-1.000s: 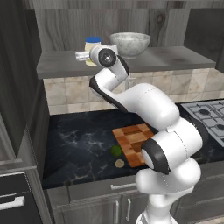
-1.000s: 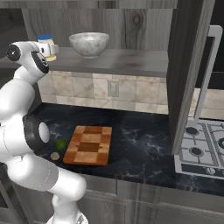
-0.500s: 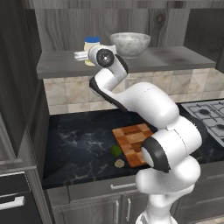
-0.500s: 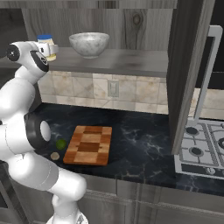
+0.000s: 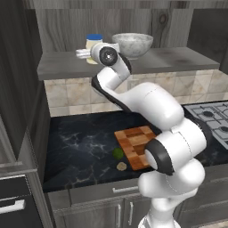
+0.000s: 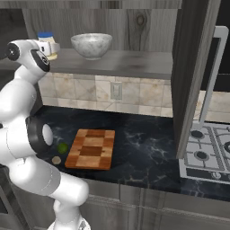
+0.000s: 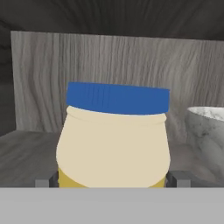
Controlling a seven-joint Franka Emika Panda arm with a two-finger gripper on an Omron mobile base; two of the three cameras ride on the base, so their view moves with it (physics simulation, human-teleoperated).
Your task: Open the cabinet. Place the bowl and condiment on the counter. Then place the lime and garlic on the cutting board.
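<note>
- Right now the gripper [image 7: 113,179] sits at shelf height inside the opened cabinet [image 6: 193,67], jaws closed with a fingertip on either side of the condiment [image 7: 113,140]; I judge they have pinched it already, since each tip sits against the jar's wall.
- Level with the jar's lower body, the hand clamps the wide part rather than the blue lid.
- Just right of the jar on the same shelf stands the bowl [image 5: 132,44], close enough that a sideways swing could knock it, so a straight pull toward the near edge seems safer.
- Down on the counter [image 5: 84,147], the lime [image 5: 118,153] and garlic [image 5: 121,166] lie just left of the cutting board [image 6: 91,148], not on it; that step waits.
</note>
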